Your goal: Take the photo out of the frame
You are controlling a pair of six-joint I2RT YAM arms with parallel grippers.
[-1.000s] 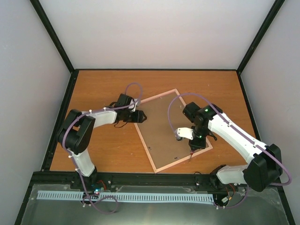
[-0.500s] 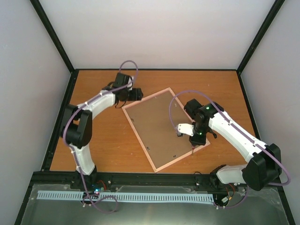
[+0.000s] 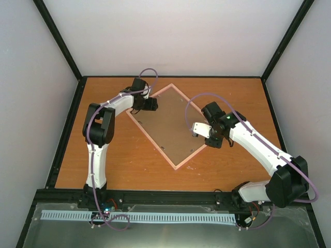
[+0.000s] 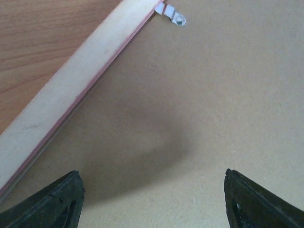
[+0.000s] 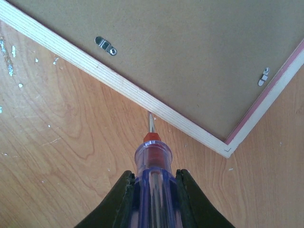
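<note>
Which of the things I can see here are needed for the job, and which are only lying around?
For the job: frame, lying back up; metal clips on its back; screwdriver in the right gripper.
Only lying around: white specks on the table. The photo is not visible.

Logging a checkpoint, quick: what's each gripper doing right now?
Left gripper: open, jaws spread above the frame back, holding nothing.
Right gripper: closed on a screwdriver.

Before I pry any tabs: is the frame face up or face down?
Face down: the frame shows its brown hardboard back upward, metal tabs on it.
</note>
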